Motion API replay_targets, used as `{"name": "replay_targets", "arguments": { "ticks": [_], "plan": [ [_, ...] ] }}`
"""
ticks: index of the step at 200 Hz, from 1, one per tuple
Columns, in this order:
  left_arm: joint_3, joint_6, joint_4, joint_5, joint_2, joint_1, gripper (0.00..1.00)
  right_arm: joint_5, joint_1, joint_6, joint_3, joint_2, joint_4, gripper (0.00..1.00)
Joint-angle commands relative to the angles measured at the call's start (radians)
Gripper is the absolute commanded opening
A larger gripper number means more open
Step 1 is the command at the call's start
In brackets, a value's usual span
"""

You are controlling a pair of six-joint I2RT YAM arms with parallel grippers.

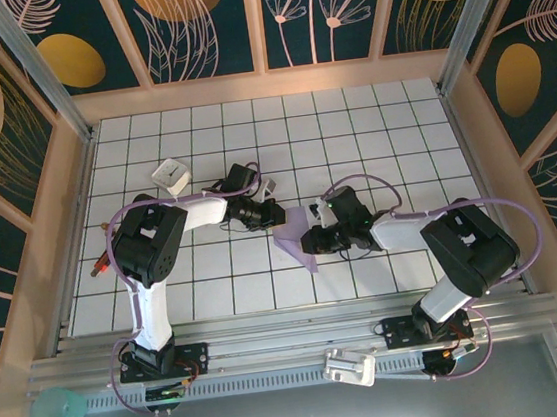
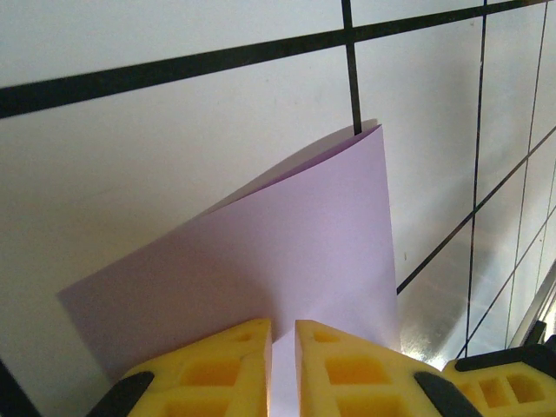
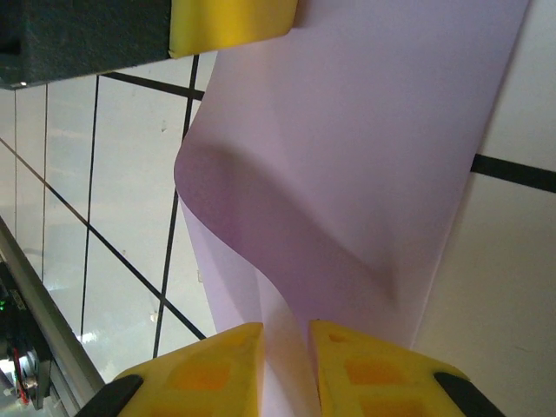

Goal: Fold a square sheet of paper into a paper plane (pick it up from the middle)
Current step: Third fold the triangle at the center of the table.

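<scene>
The folded sheet of paper [image 1: 297, 243] lies mid-desk between both arms, its long axis running far to near and narrowing to a point at the near end. The left gripper [image 2: 282, 352] has its jaws slightly apart over one edge. The opposite edge sits between the jaws of the right gripper [image 3: 287, 352]; pinched or loose, I cannot tell. A white block [image 1: 171, 174] sits well apart, far left.

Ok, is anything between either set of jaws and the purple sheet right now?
Nothing visible. The folded purple sheet already lies under the left jaws, which do not pinch it, and it runs into the gap of the right jaws. The small white block lies well apart from it.
</scene>
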Motion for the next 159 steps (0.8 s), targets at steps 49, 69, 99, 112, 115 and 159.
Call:
{"name": "replay_targets", "arguments": {
  "ticks": [49,69,99,112,115,159],
  "plan": [
    [0.003,0.025,-0.056,-0.037,0.047,-0.001,0.16,-0.041,-0.021,0.008,0.014,0.017,0.042,0.13],
    [0.002,0.024,-0.056,-0.037,0.049,0.000,0.16,-0.043,-0.023,-0.001,0.022,0.037,0.037,0.11],
    [0.002,0.025,-0.056,-0.035,0.048,-0.001,0.16,-0.042,-0.024,-0.017,0.033,0.053,0.028,0.10],
    [0.002,0.024,-0.056,-0.035,0.049,0.001,0.16,-0.040,-0.024,-0.024,0.039,0.060,0.024,0.10],
    [0.002,0.024,-0.056,-0.035,0.050,0.000,0.16,-0.041,-0.025,-0.025,0.040,0.062,0.024,0.10],
    [0.002,0.023,-0.054,-0.033,0.052,-0.001,0.16,-0.043,-0.031,-0.050,0.068,0.089,0.012,0.10]
  ]
}}
